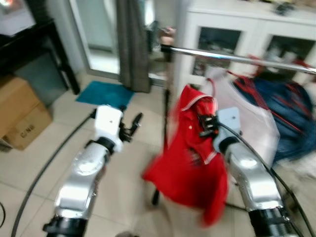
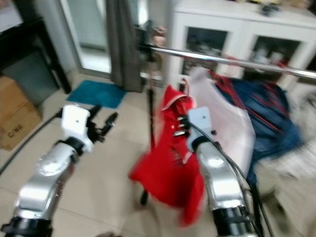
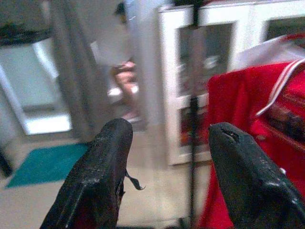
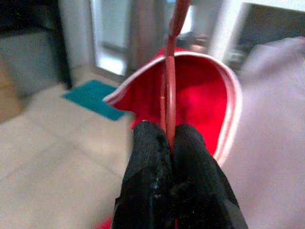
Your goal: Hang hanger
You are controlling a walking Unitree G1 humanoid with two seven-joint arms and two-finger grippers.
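Observation:
A red garment (image 1: 187, 158) hangs on a thin red hanger (image 4: 169, 95). My right gripper (image 4: 167, 131) is shut on the hanger's stem just above the collar, and it holds the garment (image 2: 170, 158) a little below the chrome rail (image 1: 237, 58). The hanger's hook rises toward the rail; whether it touches the rail is blurred. My left gripper (image 1: 134, 126) stands open with nothing between its fingers, to the left of the garment and apart from it. In the left wrist view its two black fingers (image 3: 105, 157) are spread wide, with the red cloth (image 3: 238, 105) to one side.
A white garment (image 1: 252, 123) and a blue one (image 1: 291, 113) hang on the rail further right. The rack's black upright (image 1: 165, 113) stands behind the red garment. A white cabinet (image 1: 247, 24) is at the back, with a grey curtain (image 1: 133, 44), a teal mat (image 1: 106, 93) and a cardboard box (image 1: 19, 113) to the left.

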